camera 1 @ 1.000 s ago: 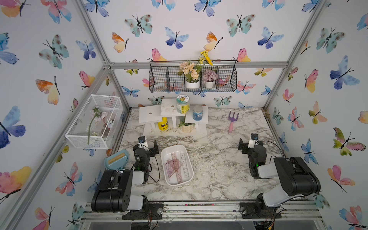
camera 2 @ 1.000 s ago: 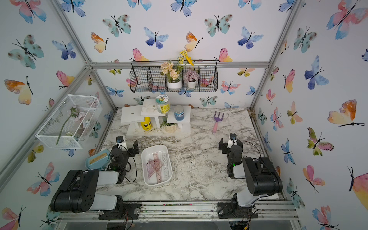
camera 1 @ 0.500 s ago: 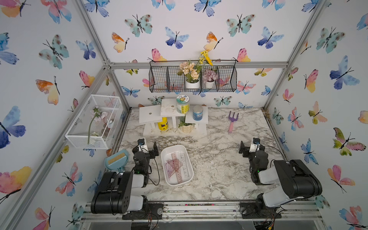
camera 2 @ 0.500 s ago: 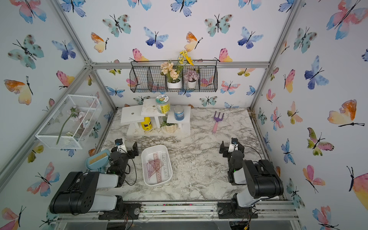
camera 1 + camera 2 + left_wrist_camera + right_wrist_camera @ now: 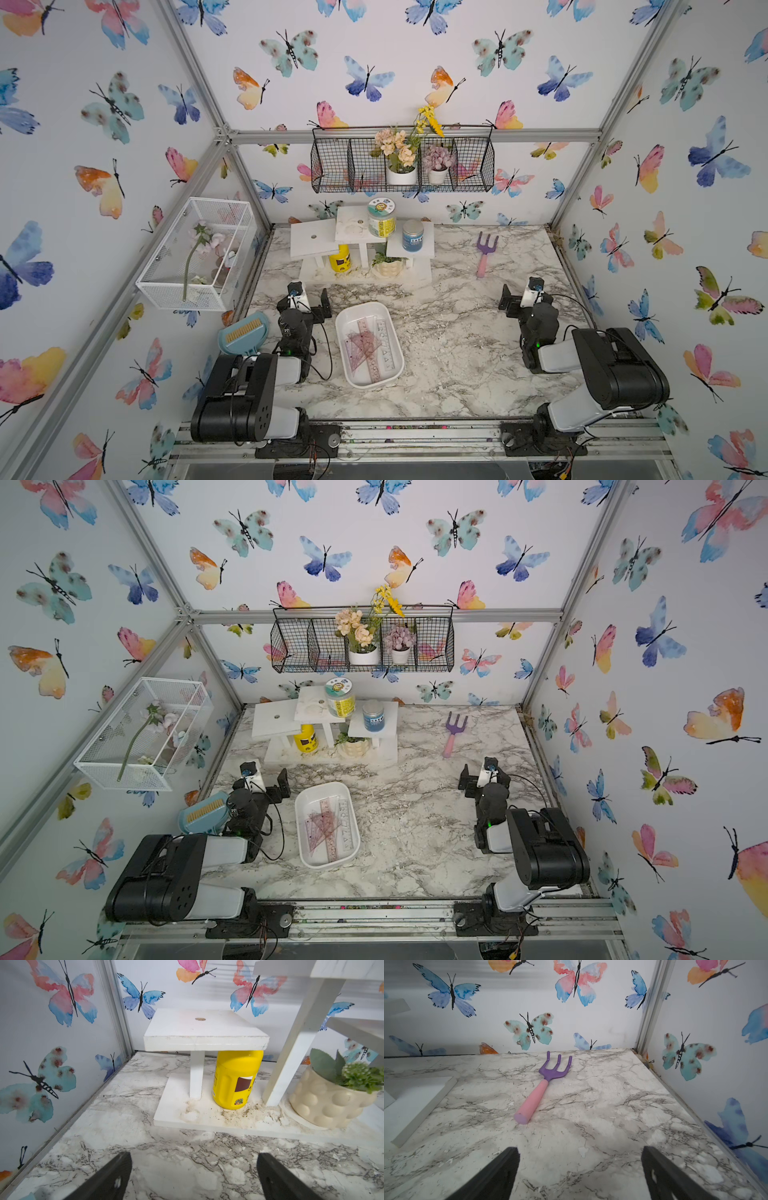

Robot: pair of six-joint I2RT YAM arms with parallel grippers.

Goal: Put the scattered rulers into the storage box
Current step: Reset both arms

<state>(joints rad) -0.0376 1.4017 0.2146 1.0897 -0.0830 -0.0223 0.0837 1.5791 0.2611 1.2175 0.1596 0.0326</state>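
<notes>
Arms barely resettled since earlier: left gripper (image 5: 193,1159) and right gripper (image 5: 580,1155) gape empty; my careless left sweep could tip storage box (image 5: 360,307), spilling rulers (image 5: 368,347).

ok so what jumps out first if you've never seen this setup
The butterfly wallpaper on all the walls grabs the eye first. Next comes the white tray on the marble table, nearer the left arm, with the pink rulers lying inside it. A purple-and-pink garden fork lies alone toward the back right.

Left arm (image 5: 245,395), right arm (image 5: 619,370): blk housings, white links, blk cables.
</notes>
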